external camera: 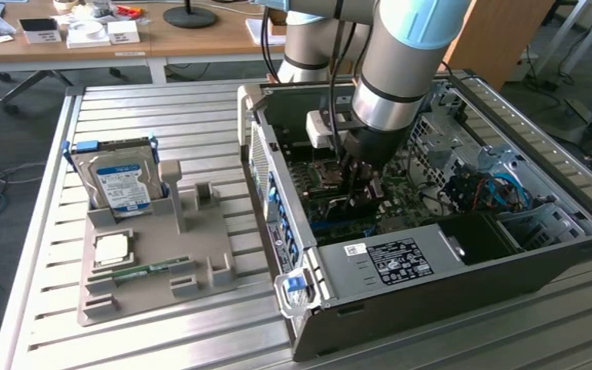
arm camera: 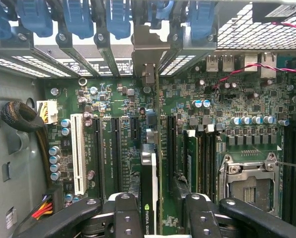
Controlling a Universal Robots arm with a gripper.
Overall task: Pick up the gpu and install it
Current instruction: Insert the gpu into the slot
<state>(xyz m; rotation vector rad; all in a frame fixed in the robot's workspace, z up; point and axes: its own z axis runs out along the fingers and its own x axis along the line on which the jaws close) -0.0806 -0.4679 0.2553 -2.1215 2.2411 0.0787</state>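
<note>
In the wrist view the gpu (arm camera: 149,173) is seen edge-on, standing upright over the motherboard's (arm camera: 113,99) expansion slots. Its silvery end bracket (arm camera: 147,69) reaches up to the case's rear slot openings, and a green-lettered label runs along its edge. My gripper (arm camera: 160,215) is part open around the gpu, one black finger (arm camera: 125,215) on each side of it. In the exterior view the gripper (external camera: 363,193) reaches straight down inside the open computer case (external camera: 430,308), over the middle of the board, and it hides the card.
On the card's two sides lie a white slot (arm camera: 79,153) and an open processor socket (arm camera: 247,178). Blue latches (arm camera: 78,20) line the rear slots. At the exterior view's left a grey holder (external camera: 152,289) carries a hard drive (external camera: 121,181), a processor chip (external camera: 111,248) and a green memory stick (external camera: 152,271).
</note>
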